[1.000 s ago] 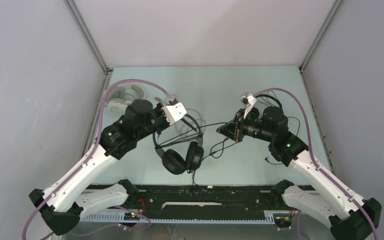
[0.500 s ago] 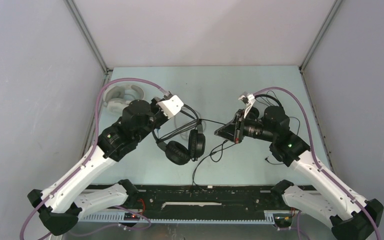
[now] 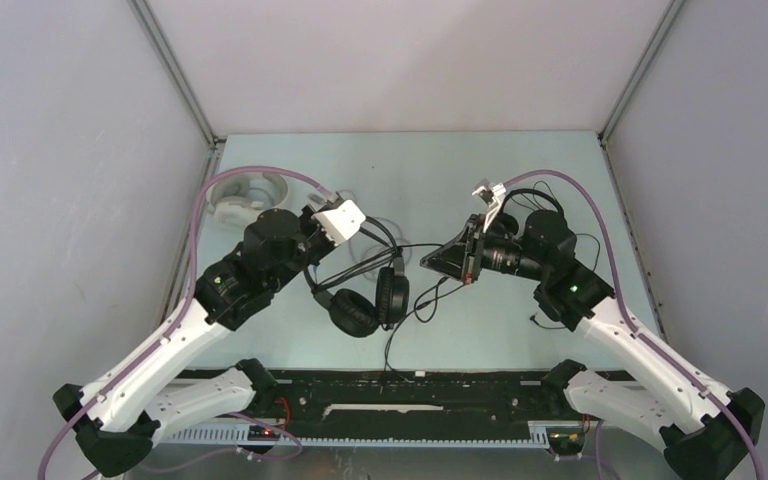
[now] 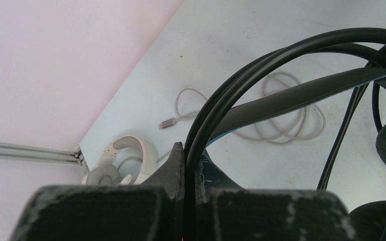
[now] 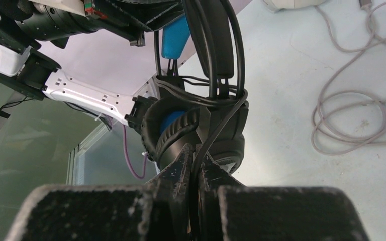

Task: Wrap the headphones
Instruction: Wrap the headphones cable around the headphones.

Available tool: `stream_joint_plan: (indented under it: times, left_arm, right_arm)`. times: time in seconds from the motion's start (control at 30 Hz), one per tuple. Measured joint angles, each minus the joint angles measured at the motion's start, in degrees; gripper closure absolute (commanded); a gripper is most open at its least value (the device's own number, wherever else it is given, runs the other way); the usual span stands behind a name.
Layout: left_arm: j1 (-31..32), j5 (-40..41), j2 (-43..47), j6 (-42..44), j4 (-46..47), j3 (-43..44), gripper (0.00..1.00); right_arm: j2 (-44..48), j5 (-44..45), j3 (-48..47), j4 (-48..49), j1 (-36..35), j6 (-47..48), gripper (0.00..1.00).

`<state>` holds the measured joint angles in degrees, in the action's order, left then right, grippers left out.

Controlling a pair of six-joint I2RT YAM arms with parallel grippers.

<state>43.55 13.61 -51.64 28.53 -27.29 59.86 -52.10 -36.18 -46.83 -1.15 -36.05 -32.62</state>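
Observation:
The black over-ear headphones with the blue headband (image 3: 365, 305) hang above the table's middle. My left gripper (image 3: 312, 268) is shut on their headband (image 4: 291, 98), with a black cable turn between its fingers (image 4: 178, 155). In the right wrist view the headband's ends have black cable wound round them, just above the ear cups. My right gripper (image 3: 426, 264) is shut on that black cable (image 5: 216, 128), just right of the cups. The bulky white headphones (image 3: 240, 193) lie at the back left, and their grey cable (image 4: 281, 118) is coiled on the table. The thin black on-ear pair is not clearly in view.
Loose black cable (image 3: 430, 300) trails down toward the black rail (image 3: 390, 385) at the near edge. More thin black wire (image 3: 592, 245) lies on the table behind my right arm. Grey walls (image 3: 80, 200) close in left, right and back.
My left gripper has drawn back and left a little, and the black headphones have turned with it. My right gripper has moved slightly left toward the ear cups, still holding the cable.

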Motion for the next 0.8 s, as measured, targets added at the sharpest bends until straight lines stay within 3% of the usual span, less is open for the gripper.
stream_joint_plan:
  times: [0.5,0.8]
  left_arm:
    - [0.0,2.95,-0.17,-1.07,-0.39,-0.35,1.0]
    - [0.24,7.91,-2.51,-7.32,-1.62,0.96,1.0]
  right_arm:
    - [-2.64,-5.18,-1.11,6.84,-2.08,-4.15,0.84]
    - [-9.46,-4.74,-4.39,10.14,-9.27,-5.44,0.83]
